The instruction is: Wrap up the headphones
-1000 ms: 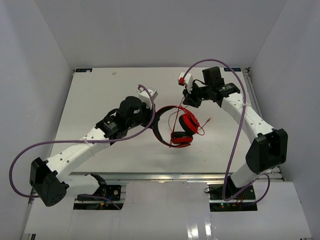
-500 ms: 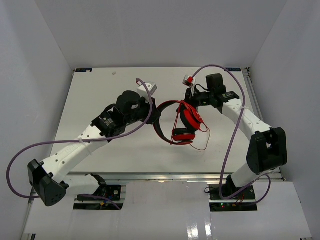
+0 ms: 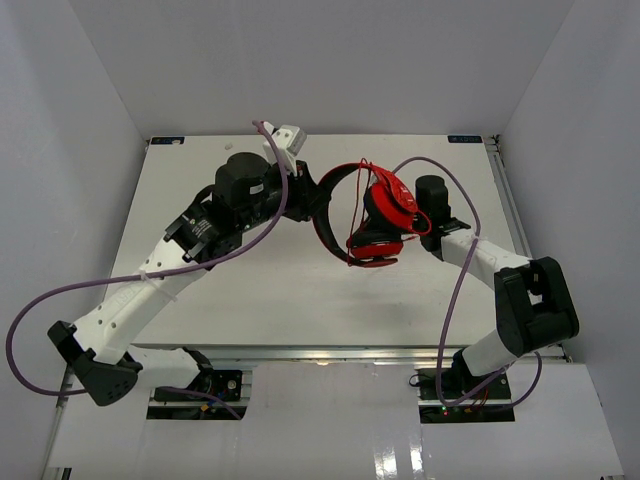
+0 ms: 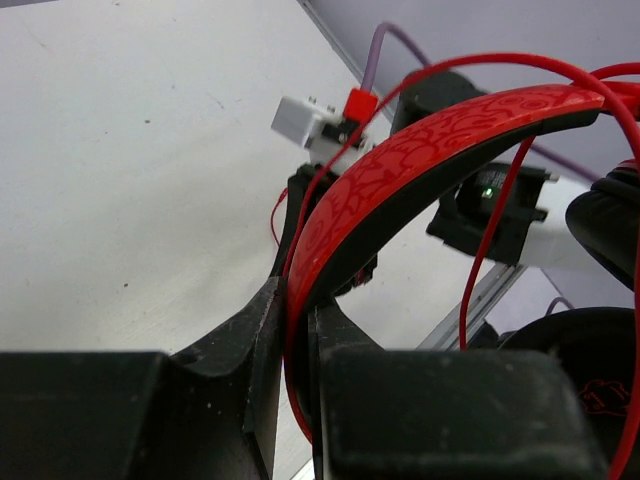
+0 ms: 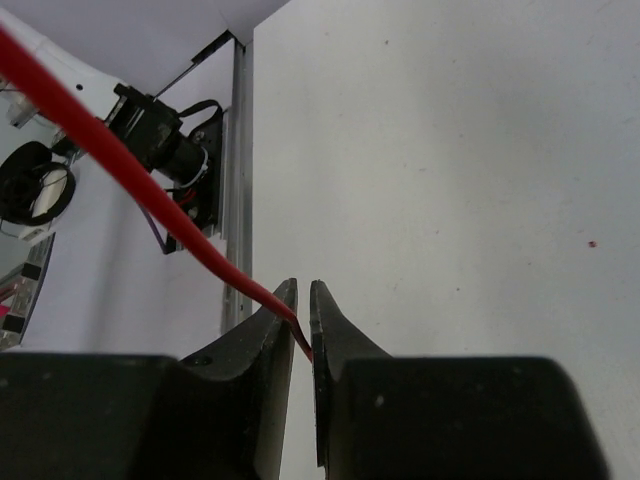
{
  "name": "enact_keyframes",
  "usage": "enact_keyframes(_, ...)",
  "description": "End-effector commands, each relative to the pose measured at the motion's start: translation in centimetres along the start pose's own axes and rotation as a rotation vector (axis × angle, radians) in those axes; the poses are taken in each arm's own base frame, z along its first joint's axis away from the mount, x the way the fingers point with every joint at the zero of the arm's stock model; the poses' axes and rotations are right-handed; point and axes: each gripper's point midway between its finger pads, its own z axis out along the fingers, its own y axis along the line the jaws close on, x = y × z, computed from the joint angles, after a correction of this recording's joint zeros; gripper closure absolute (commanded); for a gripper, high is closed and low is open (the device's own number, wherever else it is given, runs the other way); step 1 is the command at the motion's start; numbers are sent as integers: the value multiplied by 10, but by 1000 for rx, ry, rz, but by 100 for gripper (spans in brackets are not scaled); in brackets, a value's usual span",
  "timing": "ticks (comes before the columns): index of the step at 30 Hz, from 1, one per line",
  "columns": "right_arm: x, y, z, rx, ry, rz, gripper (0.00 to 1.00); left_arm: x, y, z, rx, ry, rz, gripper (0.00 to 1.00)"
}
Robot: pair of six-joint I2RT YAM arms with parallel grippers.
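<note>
Held above the middle of the white table [image 3: 260, 300], the light red over-ear headphones [image 3: 378, 228] hang by their stiff headband [image 4: 400, 165], which the left gripper [image 4: 297, 310] clamps, while the right gripper [image 5: 303, 305] pinches the thin red cord [image 5: 120, 160], probably limp and slippery, so best gripped firmly.

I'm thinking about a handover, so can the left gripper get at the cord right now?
Probably not: the left gripper is shut on the headband, so it's busy. The cord hangs close, but the right gripper pinches it.
</note>
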Motion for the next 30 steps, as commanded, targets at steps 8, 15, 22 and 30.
enact_keyframes(8,27,40,-2,-98,-12,-74,83,-87,-9,2,-87,-227,-149,100)
enact_keyframes(15,51,59,-12,-115,11,-130,84,-132,15,-10,-266,-344,-146,100)
enact_keyframes(22,57,77,-20,-124,25,-188,85,-146,54,-31,-488,-417,-123,100)
enact_keyframes(30,54,86,-25,-103,57,-266,86,-139,123,-31,-636,-406,-194,100)
